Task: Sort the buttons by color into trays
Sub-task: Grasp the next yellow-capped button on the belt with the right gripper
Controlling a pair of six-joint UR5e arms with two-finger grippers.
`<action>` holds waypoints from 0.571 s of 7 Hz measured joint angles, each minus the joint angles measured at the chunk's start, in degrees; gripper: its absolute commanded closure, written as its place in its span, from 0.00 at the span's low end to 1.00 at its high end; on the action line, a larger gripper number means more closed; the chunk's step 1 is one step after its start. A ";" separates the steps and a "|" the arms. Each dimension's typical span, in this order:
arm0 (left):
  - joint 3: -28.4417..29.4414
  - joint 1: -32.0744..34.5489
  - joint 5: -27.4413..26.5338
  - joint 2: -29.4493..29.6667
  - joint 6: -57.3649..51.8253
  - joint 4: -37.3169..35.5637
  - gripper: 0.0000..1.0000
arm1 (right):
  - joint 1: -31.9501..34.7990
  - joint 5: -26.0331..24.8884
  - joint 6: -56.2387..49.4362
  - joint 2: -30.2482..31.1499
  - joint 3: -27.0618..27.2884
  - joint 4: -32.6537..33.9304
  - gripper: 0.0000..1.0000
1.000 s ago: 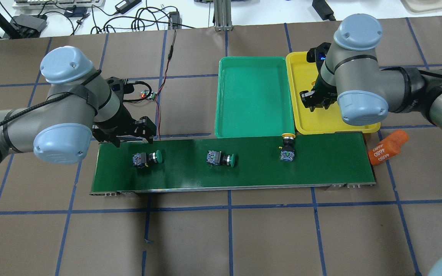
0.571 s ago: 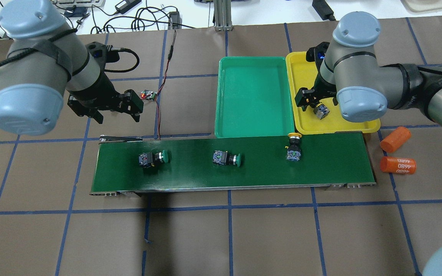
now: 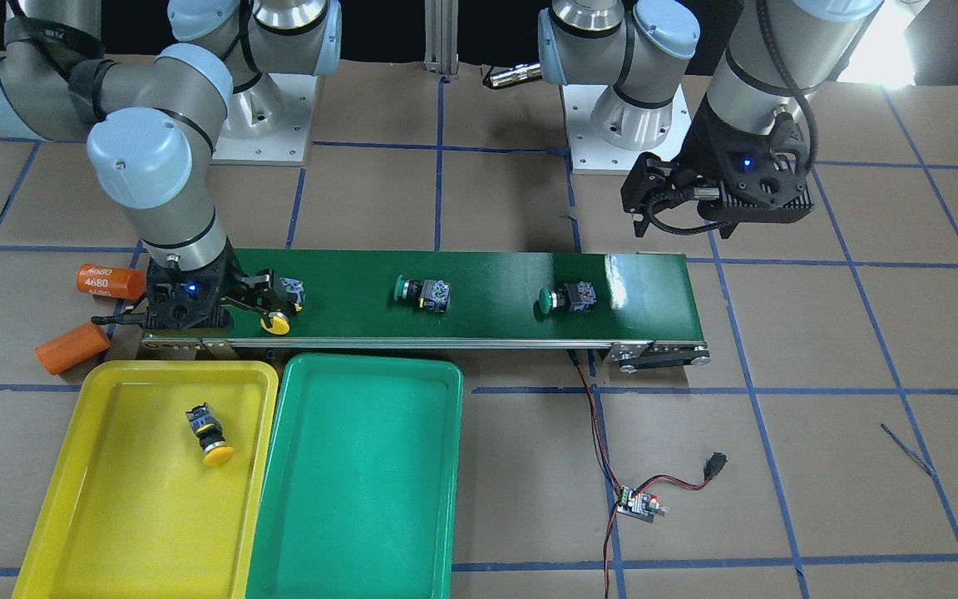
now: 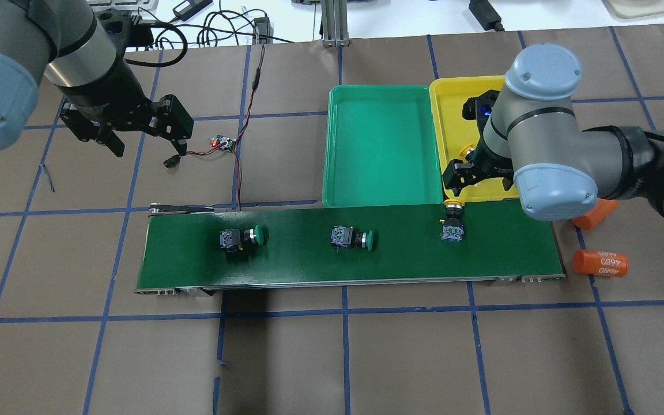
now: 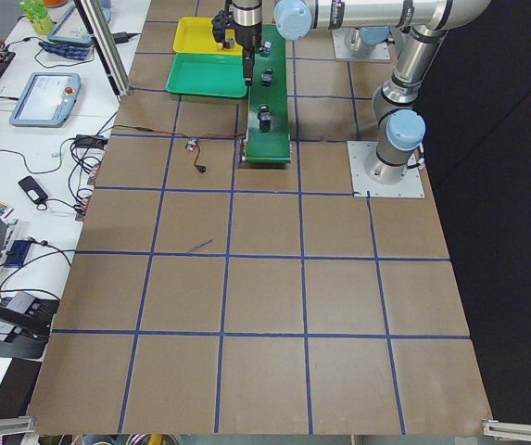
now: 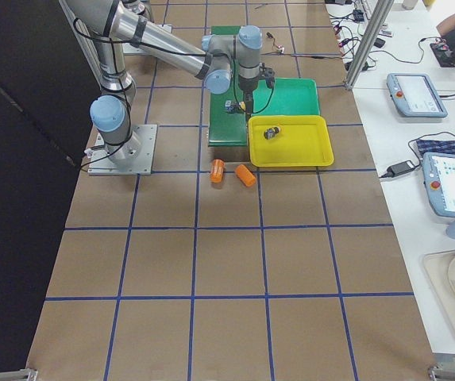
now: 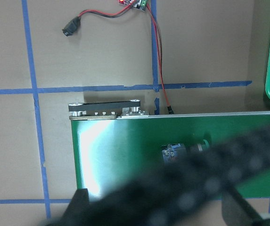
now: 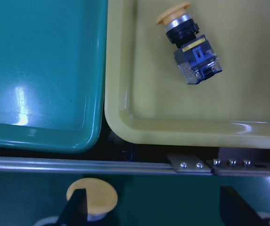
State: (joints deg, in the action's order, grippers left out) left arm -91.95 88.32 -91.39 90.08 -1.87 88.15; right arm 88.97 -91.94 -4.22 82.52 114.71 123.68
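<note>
Two green buttons [image 4: 242, 237] [image 4: 352, 237] and one yellow button [image 4: 453, 222] lie on the dark green belt [image 4: 309, 265]. A second yellow button [image 3: 209, 433] lies in the yellow tray [image 3: 138, 507]. The green tray [image 4: 381, 144] beside it holds nothing. My right gripper [image 4: 478, 177] is open, low over the yellow tray's near rim and the belt's far edge. In the right wrist view the belt button's yellow cap [image 8: 91, 197] sits by one fingertip [image 8: 76, 209]. My left gripper [image 4: 142, 141] is open and empty, raised high over the belt's left end.
Two orange cylinders [image 4: 600, 263] [image 4: 594, 212] lie on the table off the belt's right end. A small circuit board [image 4: 222, 143] with red and black wires lies behind the belt's left end, far below my left gripper. Cables lie along the far table edge.
My right gripper left a yellow button in the yellow tray and moved toward the belt. My left gripper rose almost straight up. The belt's buttons shifted right.
</note>
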 measured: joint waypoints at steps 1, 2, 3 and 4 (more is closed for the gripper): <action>0.27 0.49 0.17 0.14 2.01 0.26 0.00 | 0.15 0.20 0.93 1.81 2.92 0.32 0.00; 0.39 1.41 0.23 0.20 4.04 0.53 0.00 | 0.20 0.47 1.32 3.00 5.12 0.56 0.00; 0.63 1.99 0.20 0.09 4.94 0.73 0.00 | 0.22 0.80 1.49 3.58 6.43 0.70 0.00; 0.77 2.25 0.18 -0.15 5.08 0.80 0.00 | 0.23 1.07 1.55 3.62 7.00 0.75 0.00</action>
State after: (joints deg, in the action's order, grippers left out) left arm -91.18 90.57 -91.22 89.93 3.21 88.95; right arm 89.20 -90.88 -2.67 86.14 121.71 124.42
